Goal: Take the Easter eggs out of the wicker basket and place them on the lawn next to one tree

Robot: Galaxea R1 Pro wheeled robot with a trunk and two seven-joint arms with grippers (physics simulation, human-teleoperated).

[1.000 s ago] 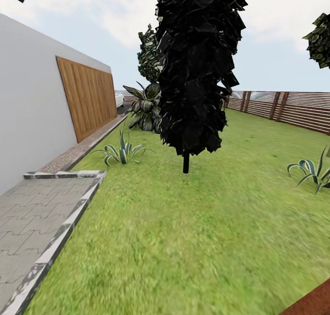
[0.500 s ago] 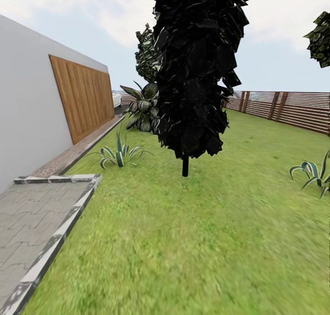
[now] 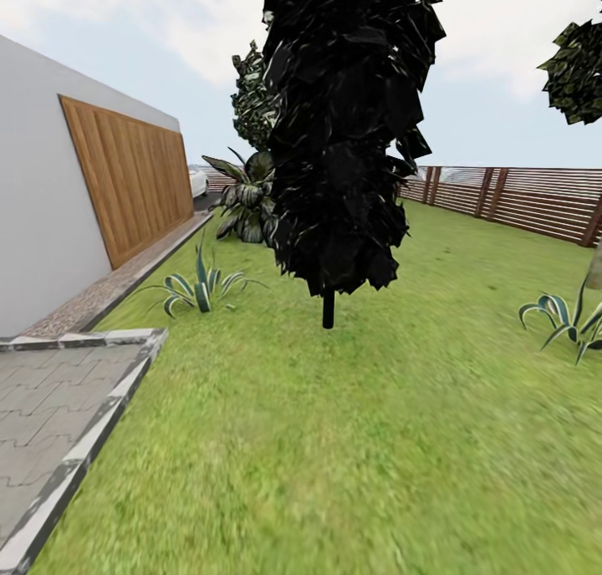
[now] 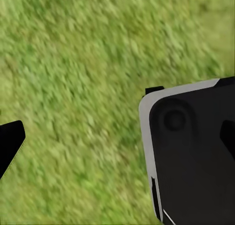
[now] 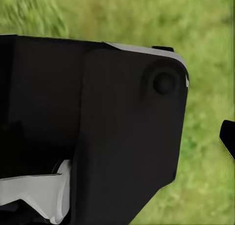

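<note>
While the robot is on its way across the garden, the head view has slid over the last second: the dark bushy tree now sits a bit further left and nearer, the paved patch has dropped toward the lower left corner, and the red-brown edge seen at the lower right a second ago is gone. That reads as camera and base moving, not the things. For the task it means travel only; I see no basket and no eggs, so their place cannot be told from here and no egg has been handled at this moment, as far as I can judge.

The lawn is open ahead. The dark tree's thin trunk stands mid-path and would need steering around. Spiky plants sit at left and right. The grey wall with a wooden panel runs along the left; the slatted fence closes the far right. A pale trunk sliver shows at the right edge, maybe the wanted tree, too little to tell.

Both wrist views look down on grass with dark robot body parts; both grippers, left and right, look open and empty.
</note>
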